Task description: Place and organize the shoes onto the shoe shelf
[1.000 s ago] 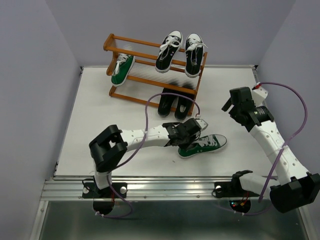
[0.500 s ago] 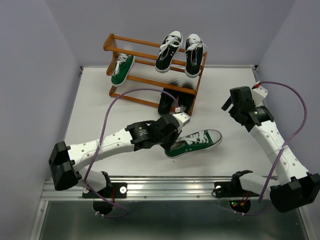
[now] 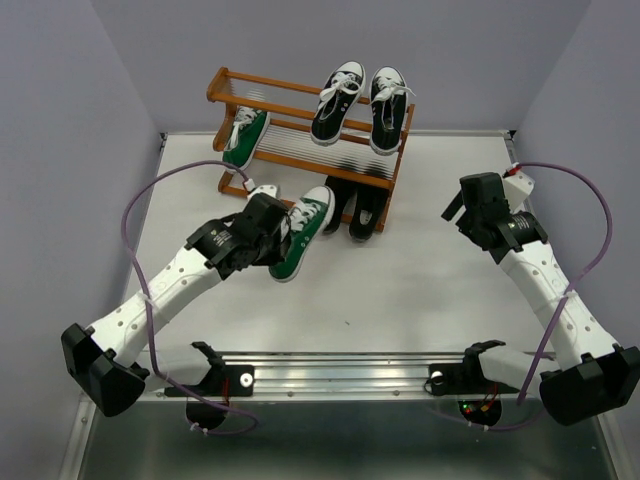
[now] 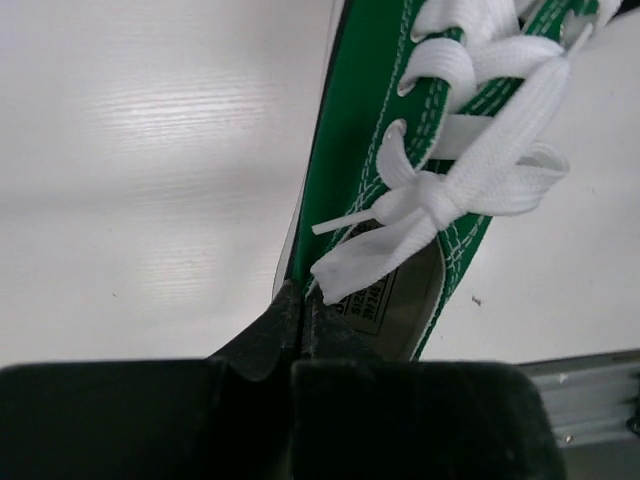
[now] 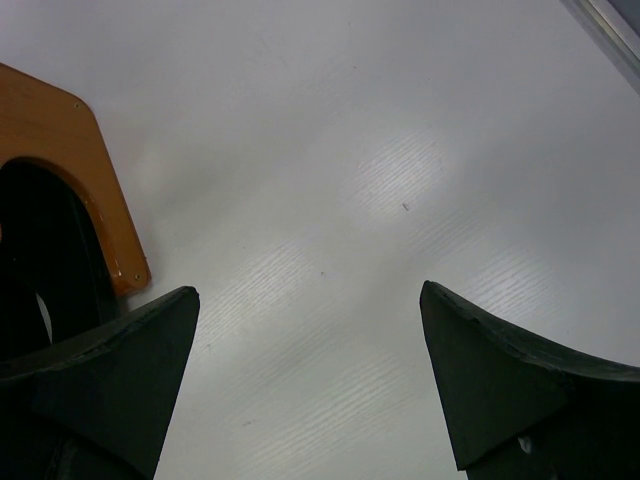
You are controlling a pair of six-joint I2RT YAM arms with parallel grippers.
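Observation:
My left gripper is shut on the heel rim of a green sneaker with white laces and holds it over the table in front of the shoe shelf, toe pointing at the shelf. In the left wrist view the sneaker hangs from the closed fingertips. The other green sneaker lies at the left of the shelf. Two black sneakers with white laces sit on the top tier. Two plain black shoes stand under the right end. My right gripper is open and empty, right of the shelf.
The shelf's orange-brown side panel shows at the left of the right wrist view, with a black shoe under it. Grey walls close in the table on the left, back and right. A metal rail runs along the near edge.
My left arm has swung left and toward the shelf, carrying the green sneaker from the table's front middle to just before the shelf. The right arm has not moved.

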